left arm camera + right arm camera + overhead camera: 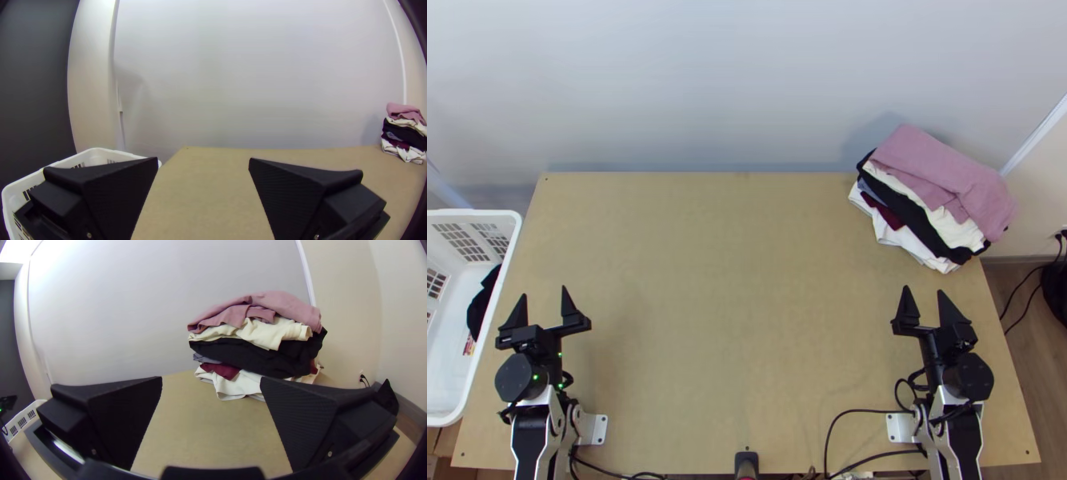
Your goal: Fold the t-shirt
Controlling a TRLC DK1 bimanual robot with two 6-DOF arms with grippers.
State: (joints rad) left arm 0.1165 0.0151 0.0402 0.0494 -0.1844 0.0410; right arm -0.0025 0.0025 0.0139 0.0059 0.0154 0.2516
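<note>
Fingers (120, 195) wide apart and empty, left gripper (544, 292) and right gripper (923, 290) flanked the worktop (731, 320); folding looked complete, an apparent pink t-shirt (947, 164) atop the far-right pile (927, 228), black cloth (480, 308) in the basket (475, 214).

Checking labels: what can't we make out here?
- Basket, top view: left side cut off by picture edge.
- Black cloth inside, top view: garment type; basket's rim hides part.
- Pile's white bottom layer, right wrist view: partly behind right claw.

Top view high, steeply down on table (747, 320) — wrist views low, facing wall (267, 80) — both share clothes pile (258, 353).
</note>
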